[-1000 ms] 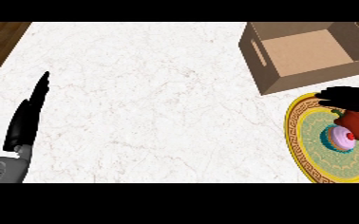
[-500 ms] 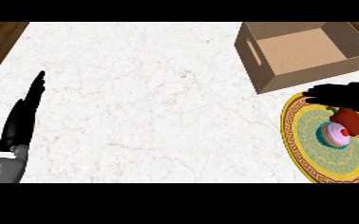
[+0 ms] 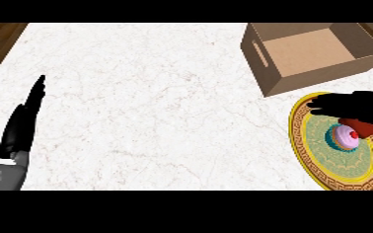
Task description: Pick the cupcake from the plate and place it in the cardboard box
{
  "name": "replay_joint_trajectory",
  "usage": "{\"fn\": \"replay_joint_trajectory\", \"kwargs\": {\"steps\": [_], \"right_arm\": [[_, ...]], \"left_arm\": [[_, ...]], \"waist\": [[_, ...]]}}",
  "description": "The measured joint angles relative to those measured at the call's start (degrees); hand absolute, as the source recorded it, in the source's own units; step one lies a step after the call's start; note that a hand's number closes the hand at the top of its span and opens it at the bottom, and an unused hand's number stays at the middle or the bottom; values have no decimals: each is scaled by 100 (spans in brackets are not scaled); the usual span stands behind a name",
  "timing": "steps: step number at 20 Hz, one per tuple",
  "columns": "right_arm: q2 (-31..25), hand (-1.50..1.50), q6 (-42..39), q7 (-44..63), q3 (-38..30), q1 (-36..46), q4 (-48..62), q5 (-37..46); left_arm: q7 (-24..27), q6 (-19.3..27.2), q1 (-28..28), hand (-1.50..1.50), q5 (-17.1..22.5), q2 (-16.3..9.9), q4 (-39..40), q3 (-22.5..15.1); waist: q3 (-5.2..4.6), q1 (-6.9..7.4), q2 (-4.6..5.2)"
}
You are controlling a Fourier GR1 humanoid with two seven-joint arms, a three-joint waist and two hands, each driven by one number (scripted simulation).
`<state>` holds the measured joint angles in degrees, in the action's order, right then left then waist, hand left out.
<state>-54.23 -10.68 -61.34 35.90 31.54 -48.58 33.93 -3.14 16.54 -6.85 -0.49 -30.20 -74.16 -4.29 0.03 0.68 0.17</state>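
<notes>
At the counter's right edge, your right hand (image 3: pixel 348 104) hangs over the plate (image 3: pixel 306 148), fingers stretched above the cupcake (image 3: pixel 342 137), which sits on the plate's middle; whether they have closed on it you cannot tell. The box (image 3: pixel 310 54) lies open just beyond the plate, ready to receive it. Your left hand (image 3: pixel 25 121) rests straight-fingered at far left, clear of the work.

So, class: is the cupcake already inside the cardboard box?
No, the cupcake sits on the plate, below the cardboard box, which holds nothing.
</notes>
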Motion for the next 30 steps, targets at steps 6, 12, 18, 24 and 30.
{"fn": "replay_joint_trajectory", "kwargs": {"steps": [6, 12, 18, 24, 30], "right_arm": [[-401, -150, -21, -41, 134, -144, -508, -250], [-414, -150, 7, 160, 219, -245, -662, 39], [-32, 150, 72, 322, 174, -373, -453, 361], [439, 150, 464, 339, -250, -501, -424, 346], [588, 150, 729, 838, -1037, -550, 56, 45]], "left_arm": [[14, -95, 21, 0, -8, -31, 44, 95], [40, -143, 108, 0, -90, 13, -15, 208], [-12, -145, 10, 0, -248, 185, 27, 261], [21, -317, 76, 0, -246, 145, -18, 432], [60, -338, 120, 0, -295, 215, 29, 500]], "waist": [[-6, -41, -16], [-5, -32, -16], [-3, -35, -12], [-3, -43, -14], [-1, -83, -15]]}}
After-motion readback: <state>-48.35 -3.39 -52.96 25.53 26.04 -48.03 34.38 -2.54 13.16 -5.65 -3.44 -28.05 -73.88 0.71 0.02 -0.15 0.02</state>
